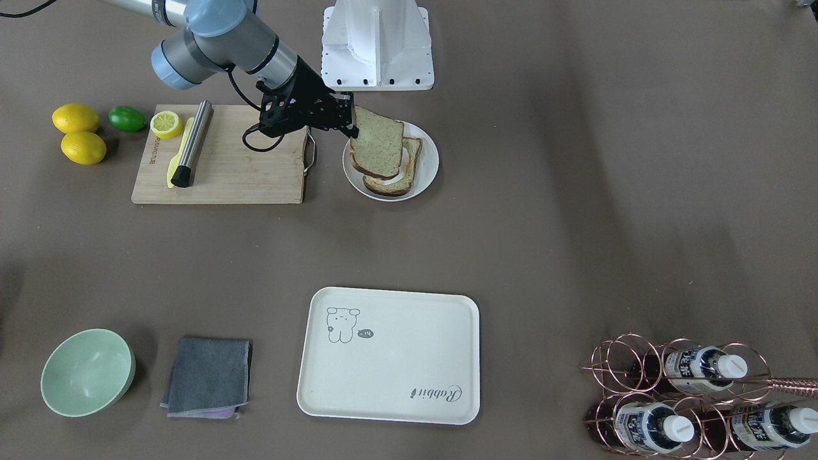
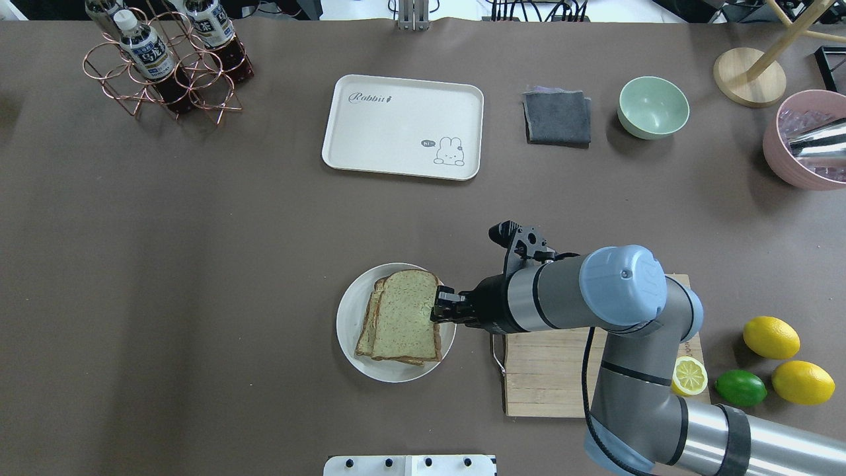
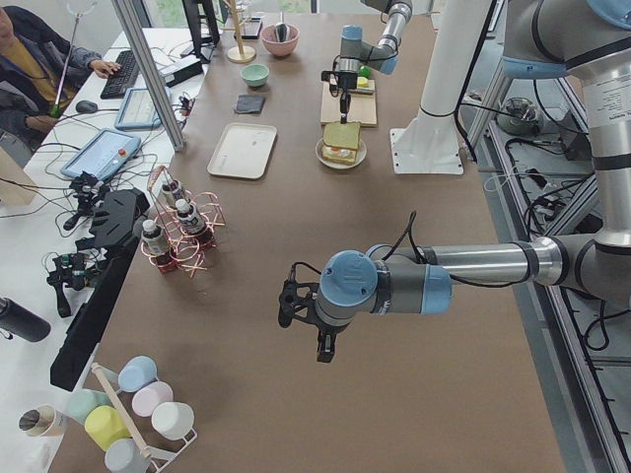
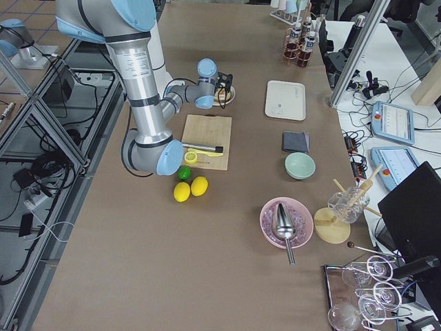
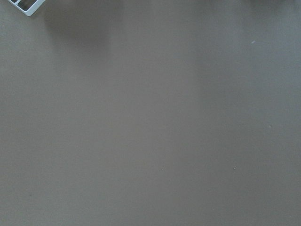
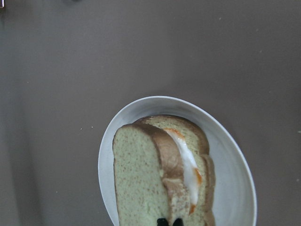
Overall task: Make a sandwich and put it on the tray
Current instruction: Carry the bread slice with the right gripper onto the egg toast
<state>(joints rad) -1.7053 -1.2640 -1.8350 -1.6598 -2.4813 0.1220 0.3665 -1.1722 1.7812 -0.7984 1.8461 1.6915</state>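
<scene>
My right arm reaches low and slanting steeply down over the wooden cutting board (image 2: 542, 377), with the right gripper (image 2: 441, 305) pinched on the crust of the top slice (image 2: 406, 314) of the sandwich (image 1: 386, 163). That speckled square tilts, its gripper edge raised, over the egg (image 6: 188, 162) and lower slice (image 1: 412, 160) on the round white plate (image 2: 347, 320), well apart from the cream tray (image 2: 403, 125). I cannot tell how the left gripper (image 3: 320, 347) holds its jaws.

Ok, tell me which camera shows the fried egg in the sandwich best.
The right wrist-mounted view: the fried egg shows as a clear white and orange band. The front-facing view gives only a white sliver under the top slice; overhead, that slice covers it; the side views are too small; the left wrist sees only table.
</scene>
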